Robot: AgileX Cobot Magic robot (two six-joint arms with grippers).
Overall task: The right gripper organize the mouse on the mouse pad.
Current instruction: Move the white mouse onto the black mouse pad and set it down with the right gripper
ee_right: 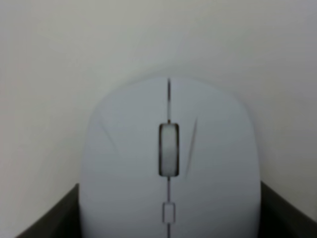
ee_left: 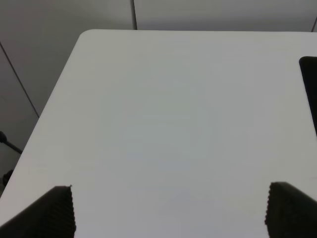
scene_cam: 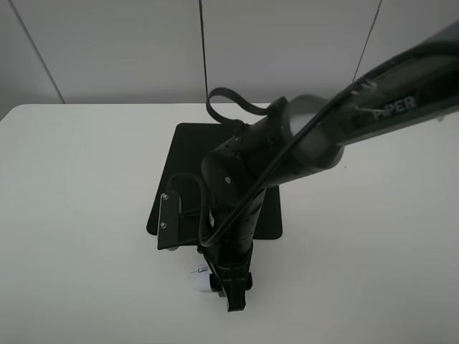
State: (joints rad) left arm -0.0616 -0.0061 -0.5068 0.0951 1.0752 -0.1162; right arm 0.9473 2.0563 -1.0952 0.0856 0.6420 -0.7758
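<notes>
Item: mouse (ee_right: 168, 163), white, smooth hard shell, grey scroll wheel; likely light, rigid and slippery.
Location: on the bare table (scene_cam: 86, 186), just off the near edge of the mouse pad (scene_cam: 188, 147).
Hold: across its two long sides.
Right gripper (scene_cam: 233, 297): fingers (ee_right: 44, 220) flank both sides of the mouse; whether they are clamped cannot be told.
Left gripper (ee_left: 171, 213): spread apart, empty.
Lettering: "PIPER" on the right arm (scene_cam: 394, 106); none legible on the mouse.
</notes>
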